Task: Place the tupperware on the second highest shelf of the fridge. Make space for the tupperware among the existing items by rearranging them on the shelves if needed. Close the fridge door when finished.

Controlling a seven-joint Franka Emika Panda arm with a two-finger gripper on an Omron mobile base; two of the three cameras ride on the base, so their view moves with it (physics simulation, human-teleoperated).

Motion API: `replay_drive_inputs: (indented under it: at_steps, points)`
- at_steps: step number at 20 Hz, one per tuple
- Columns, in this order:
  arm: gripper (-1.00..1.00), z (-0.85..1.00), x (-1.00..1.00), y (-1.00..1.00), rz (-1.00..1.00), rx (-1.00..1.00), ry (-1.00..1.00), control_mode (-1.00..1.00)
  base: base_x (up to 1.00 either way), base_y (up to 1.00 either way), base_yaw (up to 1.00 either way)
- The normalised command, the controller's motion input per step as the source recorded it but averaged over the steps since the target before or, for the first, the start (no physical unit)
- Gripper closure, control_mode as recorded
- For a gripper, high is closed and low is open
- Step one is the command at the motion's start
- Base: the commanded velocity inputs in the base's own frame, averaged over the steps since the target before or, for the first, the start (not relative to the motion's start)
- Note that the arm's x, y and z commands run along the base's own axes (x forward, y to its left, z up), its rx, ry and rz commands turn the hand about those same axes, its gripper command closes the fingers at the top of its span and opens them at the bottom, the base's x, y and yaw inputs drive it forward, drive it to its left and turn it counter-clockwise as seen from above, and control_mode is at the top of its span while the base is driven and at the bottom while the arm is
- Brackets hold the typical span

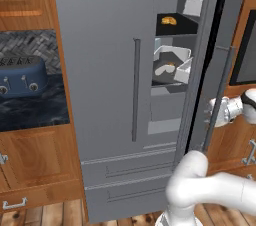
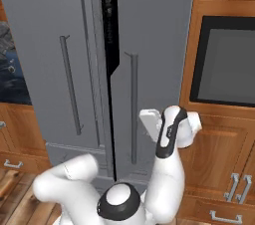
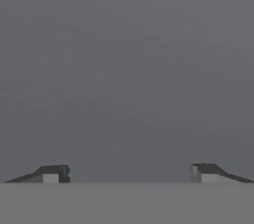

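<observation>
The grey fridge (image 1: 100, 45) has its left door shut and its right fridge door (image 2: 149, 45) standing slightly ajar, leaving a dark gap. Through the gap, the white tupperware (image 1: 172, 54) rests on a black shelf (image 1: 162, 79), one level below the shelf (image 1: 187, 24) holding the orange-yellow food lump (image 1: 169, 20). My gripper (image 2: 149, 123) is at the outer face of the right door, beside its long bar handle (image 2: 133, 109). In the hand view the gripper (image 3: 129, 172) faces plain grey door panel, fingertips (image 3: 52, 172) wide apart, open with nothing between them.
White door bins (image 1: 183, 70) show inside the gap. A black oven window (image 2: 224, 64) sits in wooden cabinets right of the fridge. A blue toaster (image 1: 20, 75) stands on the dark counter (image 1: 30, 110) to the left. Two grey drawers (image 1: 130, 170) close the fridge's bottom.
</observation>
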Motion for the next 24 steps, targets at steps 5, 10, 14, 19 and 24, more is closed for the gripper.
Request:
replay_drive_inputs:
  at_steps: [5, 10, 14, 19, 24]
  points:
    - [-1.00, 0.03, 0.29, 0.23, -0.52, -0.08, -0.20, -1.00, 0.00, 0.00, 0.00]
    - [-1.00, 0.33, 0.50, 0.28, -0.52, -0.06, -0.18, -1.00, 0.00, 0.00, 0.00]
    - [-1.00, 0.56, 0.80, 0.14, -0.34, 0.00, -0.08, -1.00, 0.00, 0.00, 0.00]
    - [-1.00, 0.53, 0.81, 0.00, -0.24, 0.00, -0.03, -1.00, 0.00, 0.00, 0.00]
    - [-1.00, 0.28, 0.76, 0.00, -0.27, 0.00, 0.00, -1.00, 0.00, 0.00, 0.00]
